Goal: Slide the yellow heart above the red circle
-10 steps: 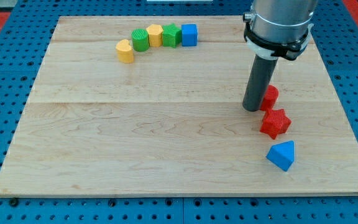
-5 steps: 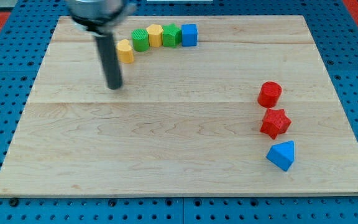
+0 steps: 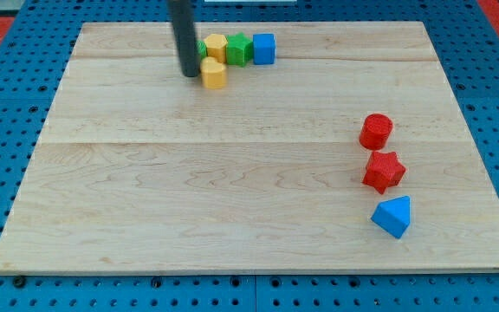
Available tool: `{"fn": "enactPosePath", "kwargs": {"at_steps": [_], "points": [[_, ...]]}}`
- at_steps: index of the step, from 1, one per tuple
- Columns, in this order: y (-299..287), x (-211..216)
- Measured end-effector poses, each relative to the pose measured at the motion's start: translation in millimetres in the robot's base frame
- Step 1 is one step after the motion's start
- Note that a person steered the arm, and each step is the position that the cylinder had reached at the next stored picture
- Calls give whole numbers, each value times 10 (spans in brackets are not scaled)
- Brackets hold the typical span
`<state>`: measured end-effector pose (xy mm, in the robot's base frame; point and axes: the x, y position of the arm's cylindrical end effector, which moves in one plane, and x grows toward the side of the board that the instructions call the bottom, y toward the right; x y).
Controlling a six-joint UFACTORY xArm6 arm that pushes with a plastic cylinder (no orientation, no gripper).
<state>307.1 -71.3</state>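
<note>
tip [image 3: 188, 74] on the tabletop [image 3: 232, 199], touching the yellow heart's [image 3: 214, 74] left side | no end effector: bare rod, holding nothing | heart just below the yellow hexagon [image 3: 216, 46], green block [image 3: 237, 48], blue cube [image 3: 263, 48]; another green block seems hidden behind the rod | red circle [image 3: 375, 131] well apart at the view's right, above red star [image 3: 383, 171], blue triangle [image 3: 392, 216]

Yellow heart [image 3: 214, 74] lies flat near the board's top edge, left of centre. Red circle [image 3: 375, 131] upright cylinder, far right.
</note>
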Motion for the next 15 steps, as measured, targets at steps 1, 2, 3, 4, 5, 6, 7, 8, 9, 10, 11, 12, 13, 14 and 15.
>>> {"fn": "enactPosePath", "kwargs": {"at_steps": [1,2,3,4,5,6,7,8,9,10,11,12,13,14,15], "points": [[-97,-26],[346,-72],[1009,-68],[1024,-106],[520,-208],[766,101],[1327,202],[1419,252],[753,249],[1092,488],[1613,496],[1824,496],[1827,496],[2035,496],[2140,496]]}}
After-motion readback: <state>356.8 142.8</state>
